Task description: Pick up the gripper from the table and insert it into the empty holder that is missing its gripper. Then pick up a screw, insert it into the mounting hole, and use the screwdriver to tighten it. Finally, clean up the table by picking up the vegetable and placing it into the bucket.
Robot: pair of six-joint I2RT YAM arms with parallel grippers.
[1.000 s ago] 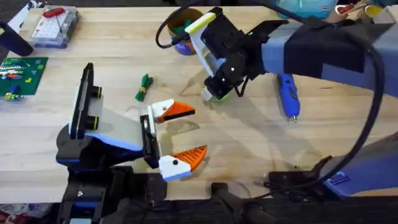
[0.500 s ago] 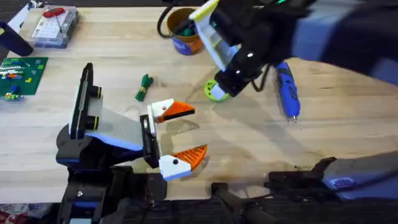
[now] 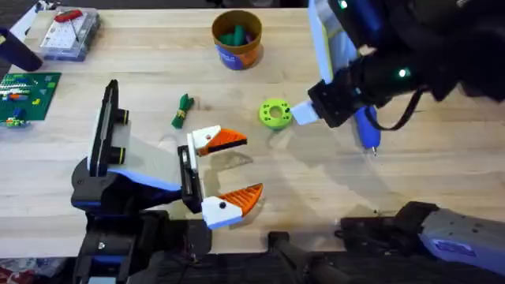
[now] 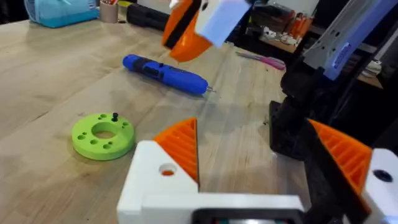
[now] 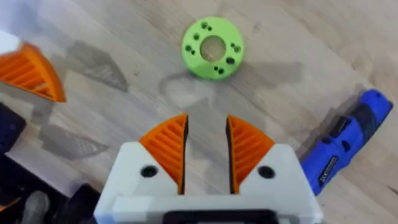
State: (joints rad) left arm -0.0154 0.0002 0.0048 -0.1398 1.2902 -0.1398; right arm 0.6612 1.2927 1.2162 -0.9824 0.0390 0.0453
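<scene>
Lime-green plastic, the round disc with its central hole is now left flat on the wooden surface, as it was a second ago, when the right pincer was down over it; a black screw stands in one of its holes. That pincer is raised, partly open, empty. The left pincer is wide open, empty. One disc, one blue screwdriver, one dark-green vegetable, one orange bucket are counted.

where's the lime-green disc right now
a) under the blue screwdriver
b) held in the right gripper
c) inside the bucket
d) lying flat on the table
d: the lime-green disc lies flat on the bare wood, with the right gripper apart from it and holding nothing.
</scene>
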